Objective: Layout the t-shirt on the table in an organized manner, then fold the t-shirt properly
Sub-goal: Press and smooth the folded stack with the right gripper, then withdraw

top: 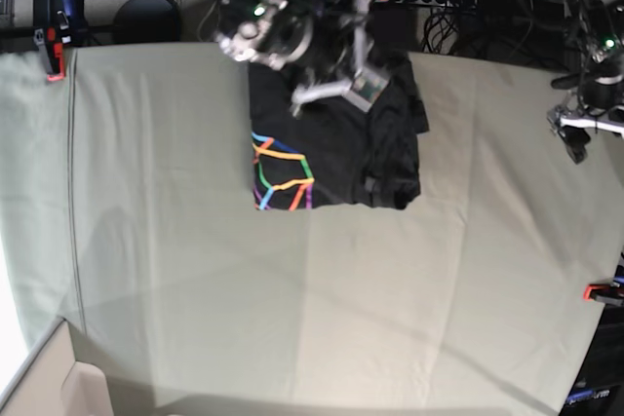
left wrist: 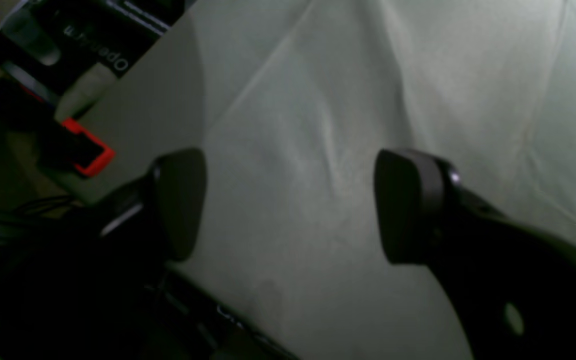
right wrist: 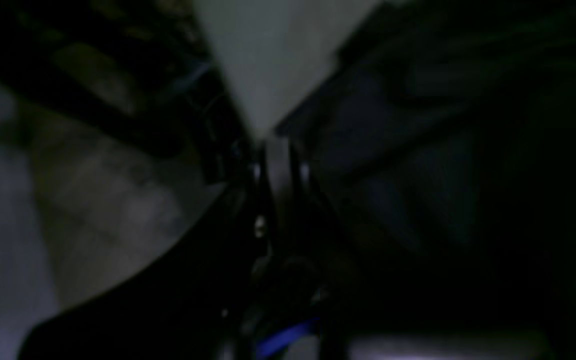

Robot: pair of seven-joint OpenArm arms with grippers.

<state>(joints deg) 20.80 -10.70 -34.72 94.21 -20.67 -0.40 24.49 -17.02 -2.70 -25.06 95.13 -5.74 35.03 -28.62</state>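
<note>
Where the pale grey-green bench (top: pixel 195 270) meets its far edge, a black t-shirt (top: pixel 336 143) lies folded into a compact block with one robot arm over it

Going left to right in the base view: a red clamp (top: pixel 56 65) at the far left corner, bare cloth, then the t-shirt with its multicolour line graphic (top: pixel 283 174) at the near left corner; the right gripper (top: pixel 336 85) sits over the shirt's far part, jaws closed, though whether they pinch fabric cannot be told; far right, the left gripper (top: pixel 590 124) hangs over the bench cloth, jaws wide apart and empty. The shirt looks light, soft and limp, likely to sag and slide over itself, so a hold seems best at a layered edge or corner, pinching all layers together
</note>
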